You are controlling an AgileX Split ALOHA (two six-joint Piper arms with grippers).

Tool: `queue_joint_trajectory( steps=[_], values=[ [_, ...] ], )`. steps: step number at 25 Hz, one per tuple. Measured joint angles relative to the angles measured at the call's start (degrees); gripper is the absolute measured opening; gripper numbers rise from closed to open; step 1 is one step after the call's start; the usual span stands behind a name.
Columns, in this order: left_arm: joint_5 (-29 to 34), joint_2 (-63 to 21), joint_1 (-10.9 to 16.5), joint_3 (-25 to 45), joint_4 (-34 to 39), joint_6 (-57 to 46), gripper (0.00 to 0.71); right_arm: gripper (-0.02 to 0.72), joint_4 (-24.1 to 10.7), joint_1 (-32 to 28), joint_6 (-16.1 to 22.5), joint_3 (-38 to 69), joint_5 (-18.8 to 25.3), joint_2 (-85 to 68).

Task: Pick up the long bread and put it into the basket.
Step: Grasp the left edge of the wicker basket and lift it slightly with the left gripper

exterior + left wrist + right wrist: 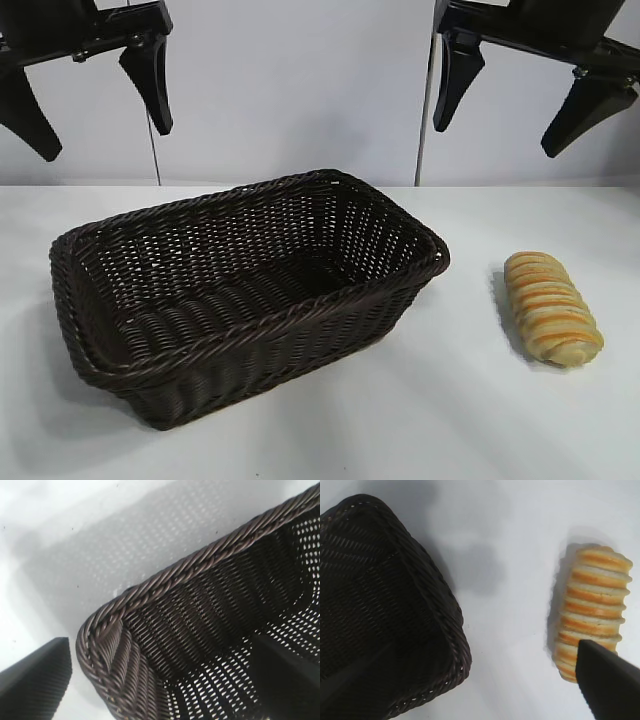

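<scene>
Long bread at 3 o'clock of basket, likely light, soft, crushable; grasp mid-length, across. Right end effector wide open, empty; left end effector same.

Basket: dark brown woven wicker, bumpy, little holes between strands, thick braided rope rim, bit shiny. Long bread: soft-looking crust, tan with orange-brown stripes, ridged, matt. Table: white, smooth, flat, matt. My fingers, left and right: black plastic, dull; fine ribbed face on left ones.
</scene>
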Motion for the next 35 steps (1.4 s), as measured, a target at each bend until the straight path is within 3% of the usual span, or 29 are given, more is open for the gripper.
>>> queue_joint_trajectory(
  steps=[4,7,14,19,24,35],
  values=[
    [1.0,-3.9,0.2,3.0,3.6,-2.3,0.691,0.695,0.0,0.0,0.0,0.0,0.0,0.0],
    [-1.0,-8.6,0.2,9.4,4.0,-4.7,0.691,0.695,0.0,0.0,0.0,0.0,0.0,0.0],
    [-11.3,-13.0,0.2,27.5,-0.6,-7.3,0.69,0.695,0.0,0.0,0.0,0.0,0.0,0.0],
    [-21.1,-13.0,0.2,35.8,-6.5,-7.3,0.69,0.695,0.0,0.0,0.0,0.0,0.0,0.0],
    [-26.5,-11.9,0.2,37.8,-7.9,-7.3,0.687,0.695,0.1,0.0,0.0,0.0,0.0,0.0],
    [-29.3,-2.3,0.2,37.8,-10.9,-6.5,0.687,0.695,0.2,0.0,0.0,0.0,-0.1,0.0]
  ],
)
